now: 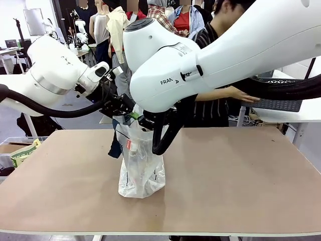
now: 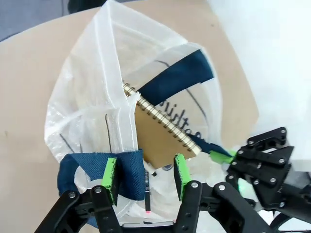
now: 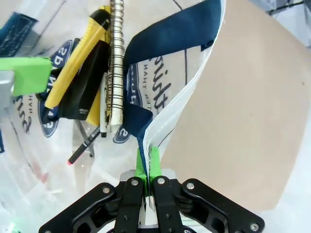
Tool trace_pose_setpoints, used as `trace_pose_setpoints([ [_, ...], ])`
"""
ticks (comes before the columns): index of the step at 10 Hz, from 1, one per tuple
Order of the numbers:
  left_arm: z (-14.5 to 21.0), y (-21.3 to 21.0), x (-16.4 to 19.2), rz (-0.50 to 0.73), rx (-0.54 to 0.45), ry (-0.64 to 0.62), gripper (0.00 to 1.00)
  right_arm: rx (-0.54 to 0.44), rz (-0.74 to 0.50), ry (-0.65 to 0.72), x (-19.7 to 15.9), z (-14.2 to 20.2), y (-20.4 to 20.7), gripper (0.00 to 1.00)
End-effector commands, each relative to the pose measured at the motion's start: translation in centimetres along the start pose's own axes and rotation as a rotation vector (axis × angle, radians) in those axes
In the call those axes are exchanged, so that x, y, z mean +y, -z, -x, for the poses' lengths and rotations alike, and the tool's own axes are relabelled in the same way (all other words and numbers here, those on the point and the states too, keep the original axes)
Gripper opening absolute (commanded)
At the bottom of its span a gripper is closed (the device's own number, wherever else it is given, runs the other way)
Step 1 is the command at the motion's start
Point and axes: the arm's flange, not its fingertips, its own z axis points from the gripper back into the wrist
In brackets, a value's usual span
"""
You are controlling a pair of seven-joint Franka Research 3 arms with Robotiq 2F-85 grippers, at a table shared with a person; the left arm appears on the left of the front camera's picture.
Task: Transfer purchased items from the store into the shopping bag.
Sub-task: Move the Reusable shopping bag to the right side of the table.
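The shopping bag (image 1: pixel 142 170) stood mid-frame on the table (image 1: pixel 241 181) in the front view, several items inside it. In the right wrist view, a spiral notebook (image 3: pixel 115 63) lay inside, right of a pen (image 3: pixel 90 142).

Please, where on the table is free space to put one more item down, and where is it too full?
The table is bare right of the shopping bag up to its right edge, and likewise left of it and on the near side. Crowded: above the bag's mouth, where the left gripper and right gripper meet, and inside, around the notebook.
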Motion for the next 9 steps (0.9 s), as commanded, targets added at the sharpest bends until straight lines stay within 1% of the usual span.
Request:
trace_pose_setpoints([
  [1,0.1,-0.6,0.9,0.128,-0.040,-0.004,0.59,-0.028,0.016,-0.044,0.6,-1.0,0.5,0.00],
  [5,-0.1,0.0,1.3,0.259,-0.026,-0.036,0.59,-0.042,-0.005,-0.079,1.8,-1.6,0.5,0.00],
  [7,-0.3,0.6,1.4,0.318,0.016,-0.004,0.59,-0.050,-0.005,-0.118,2.9,-2.2,0.4,0.00],
  [9,-0.4,0.7,1.5,0.347,0.018,0.007,0.59,-0.044,-0.006,-0.156,4.2,-2.9,0.6,0.00],
])
